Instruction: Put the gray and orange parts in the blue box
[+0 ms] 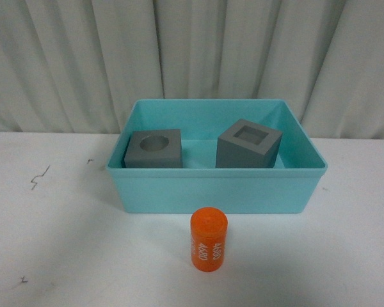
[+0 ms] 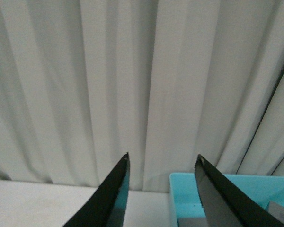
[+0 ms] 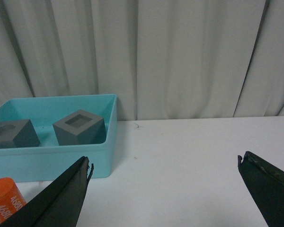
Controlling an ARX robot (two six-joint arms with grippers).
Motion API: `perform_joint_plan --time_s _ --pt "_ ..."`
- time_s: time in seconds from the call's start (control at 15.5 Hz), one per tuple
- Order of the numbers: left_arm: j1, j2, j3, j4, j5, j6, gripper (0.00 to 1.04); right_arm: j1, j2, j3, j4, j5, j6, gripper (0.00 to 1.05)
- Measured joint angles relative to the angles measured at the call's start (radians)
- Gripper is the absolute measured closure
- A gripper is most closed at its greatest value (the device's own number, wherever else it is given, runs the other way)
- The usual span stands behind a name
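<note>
The blue box (image 1: 211,190) stands on the white table in the front view. Inside it sit two gray cubes: one with a round recess (image 1: 153,149) at the left, one with a square recess (image 1: 248,144) at the right, tilted. The orange cylinder (image 1: 208,239) with white digits stands upright on the table just in front of the box. Neither gripper shows in the front view. My left gripper (image 2: 163,163) is open and empty, with the box's corner (image 2: 180,194) below it. My right gripper (image 3: 164,163) is wide open and empty, to the right of the box (image 3: 52,156) and the cylinder (image 3: 4,201).
A white pleated curtain (image 1: 192,57) hangs behind the table. Small dark marks (image 1: 38,178) lie on the table's left side. Bare white table (image 3: 189,156) lies under my right gripper.
</note>
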Motion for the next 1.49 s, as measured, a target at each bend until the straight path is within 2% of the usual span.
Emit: perform_joint_plan --time_s 0.19,0.26,0.65,0.71,0.78,1.04,1.16,1.49 --pt "0.053 -0.116 -0.263 0.060 0.100 0.000 1.01 0.000 0.000 0.000 0.000 0.000 0.000 0.06" --pt "0.081 -0.169 -0.317 0.077 0.114 0.003 1.03 0.000 0.000 0.000 0.000 0.000 0.000 0.06" --pt "0.175 -0.431 -0.536 0.043 0.207 0.003 1.03 0.000 0.000 0.000 0.000 0.000 0.000 0.06" --pt "0.232 -0.470 -0.562 0.019 0.276 0.004 1.03 0.000 0.000 0.000 0.000 0.000 0.000 0.06" --pt "0.256 -0.506 -0.579 -0.002 0.279 0.003 1.03 0.000 0.000 0.000 0.000 0.001 0.000 0.06" --pt "0.253 -0.665 -0.631 -0.104 0.289 0.004 1.03 0.000 0.000 0.000 0.000 0.000 0.000 0.06" --pt "0.253 -0.713 -0.673 -0.098 0.288 0.004 1.03 0.000 0.000 0.000 0.000 0.000 0.000 0.06" --pt "0.253 -0.897 -0.673 -0.280 0.290 0.004 1.03 0.000 0.000 0.000 0.000 0.000 0.000 0.06"
